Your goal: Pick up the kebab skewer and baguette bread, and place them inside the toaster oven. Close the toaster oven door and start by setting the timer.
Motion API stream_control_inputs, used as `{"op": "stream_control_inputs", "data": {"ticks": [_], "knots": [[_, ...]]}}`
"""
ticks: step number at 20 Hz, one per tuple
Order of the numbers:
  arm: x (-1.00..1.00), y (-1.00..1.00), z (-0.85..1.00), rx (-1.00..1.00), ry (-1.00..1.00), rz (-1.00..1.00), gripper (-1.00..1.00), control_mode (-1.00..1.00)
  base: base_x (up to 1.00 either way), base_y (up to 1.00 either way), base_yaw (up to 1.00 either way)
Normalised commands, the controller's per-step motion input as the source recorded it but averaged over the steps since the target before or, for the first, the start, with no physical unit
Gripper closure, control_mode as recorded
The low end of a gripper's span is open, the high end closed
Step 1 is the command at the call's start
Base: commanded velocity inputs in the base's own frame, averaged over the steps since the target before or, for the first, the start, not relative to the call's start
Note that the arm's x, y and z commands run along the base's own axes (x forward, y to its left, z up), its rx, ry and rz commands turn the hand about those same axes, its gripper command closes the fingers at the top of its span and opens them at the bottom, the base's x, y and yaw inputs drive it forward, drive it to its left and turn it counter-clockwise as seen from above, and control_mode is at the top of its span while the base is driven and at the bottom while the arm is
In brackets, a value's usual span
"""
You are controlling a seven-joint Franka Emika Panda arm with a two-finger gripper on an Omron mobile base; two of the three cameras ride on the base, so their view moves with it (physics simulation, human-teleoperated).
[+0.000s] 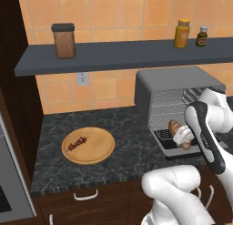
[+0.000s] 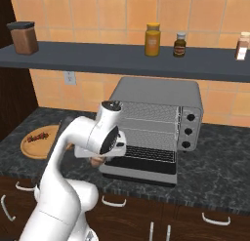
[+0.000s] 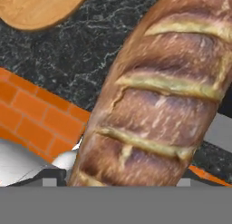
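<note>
Hand (image 1: 182, 138) gripping baguette bread (image 3: 158, 96), toaster oven (image 2: 161, 96) ahead

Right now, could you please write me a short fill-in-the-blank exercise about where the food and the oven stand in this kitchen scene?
1. The kebab skewer lies on a round ____ board.
2. The toaster oven door is ____.
3. The baguette bread is at the hand, in front of the ____.
4. The yellow jar stands on the ____ above the counter.

Missing words: wooden; open; toaster oven; shelf
</note>
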Motion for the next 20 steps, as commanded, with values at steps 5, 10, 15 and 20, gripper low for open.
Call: {"op": "stream_control_inputs", "data": {"ticks": [5,10,15,20], "knots": [[0.69,-0.23,0.00,0.00,0.00,0.17,1.00,-1.00,0.00,0.00,0.00],[0.57,-0.05,-0.01,0.00,0.01,0.03,1.00,-1.00,0.00,0.00,0.00],[0.30,-0.17,-0.34,0.00,0.00,-0.01,1.00,-1.00,0.00,0.00,0.00],[0.36,-0.01,-0.35,0.00,0.00,-0.01,1.00,-1.00,0.00,0.00,0.00]]}}
